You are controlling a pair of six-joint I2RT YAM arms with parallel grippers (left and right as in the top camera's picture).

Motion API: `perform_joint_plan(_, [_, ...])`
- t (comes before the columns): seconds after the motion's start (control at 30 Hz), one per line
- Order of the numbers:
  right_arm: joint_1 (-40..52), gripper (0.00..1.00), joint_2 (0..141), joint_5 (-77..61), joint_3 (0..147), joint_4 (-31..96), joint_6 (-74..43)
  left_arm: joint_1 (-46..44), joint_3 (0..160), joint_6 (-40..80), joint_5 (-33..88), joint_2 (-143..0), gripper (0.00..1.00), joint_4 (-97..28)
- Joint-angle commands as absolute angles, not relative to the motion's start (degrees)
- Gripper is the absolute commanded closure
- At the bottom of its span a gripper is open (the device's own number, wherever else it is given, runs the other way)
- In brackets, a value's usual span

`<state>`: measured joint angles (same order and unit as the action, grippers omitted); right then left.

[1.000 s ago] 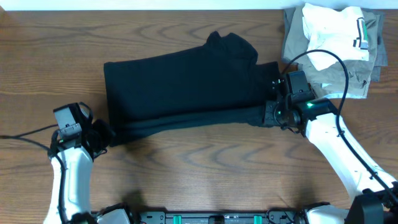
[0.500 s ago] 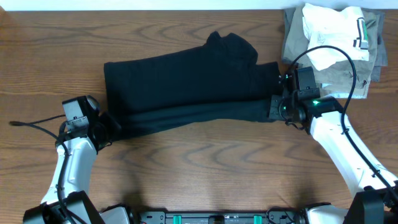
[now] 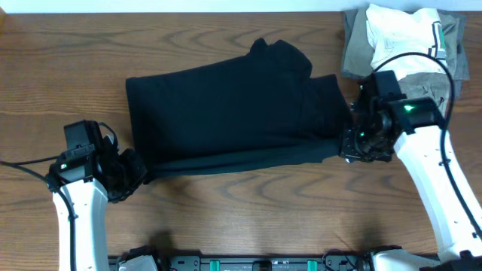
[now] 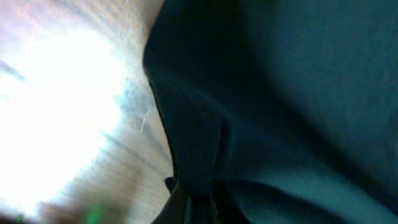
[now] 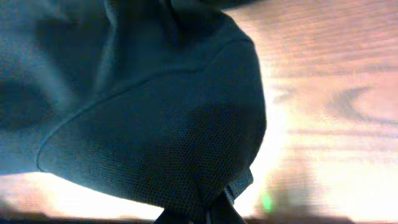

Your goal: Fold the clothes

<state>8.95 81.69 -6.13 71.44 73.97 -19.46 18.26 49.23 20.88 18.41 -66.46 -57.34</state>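
Overhead view: clothes (image 3: 226, 113) lie on the table (image 3: 248, 218) as one plain black slab of cloth. The long axis runs left to right and tilts a little, the right end higher in frame. A rumpled hump rises at the top edge, and the near edge is doubled into a narrow fold. The left gripper (image 3: 132, 172) pinches the lower left corner and the right gripper (image 3: 348, 144) the lower right (both pairs of fingers pressed tight on cloth). At top right a white garment (image 3: 403, 34) sits on a grey pile (image 3: 358, 49); its dark striped mark is too small to read.

Left wrist view: black cloth fills the right side, and a ribbed hem runs down into the clamped fingers at the bottom edge. The table glares white.

Right wrist view: fine mesh weave and a curved seam show, with the cloth bunched into the clamped fingers at the bottom.
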Motion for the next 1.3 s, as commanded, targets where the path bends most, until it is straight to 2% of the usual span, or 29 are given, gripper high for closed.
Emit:
perform_joint_plan(0.0, [7.8, 0.99, 81.0, -6.0, 72.7, 77.4, -19.7, 18.3, 50.2, 18.4, 18.8, -65.9, 0.94, -60.3])
perform_joint_plan(0.37, [5.8, 0.99, 78.4, -9.1, 72.9, 82.7, -18.6, 18.3, 50.7, 16.5, 18.3, -65.9, 0.94, -67.5])
perform_joint_plan(0.47, [5.6, 0.99, 78.7, -8.8, 72.9, 82.7, -18.1, 18.3, 50.7, 16.5, 14.7, -65.9, 0.94, -66.6])
perform_joint_plan(1.27, [4.2, 0.99, 91.4, -8.4, 72.8, 54.8, -14.5, 17.9, 50.6, 16.5, 12.4, -77.9, 0.94, -38.6])
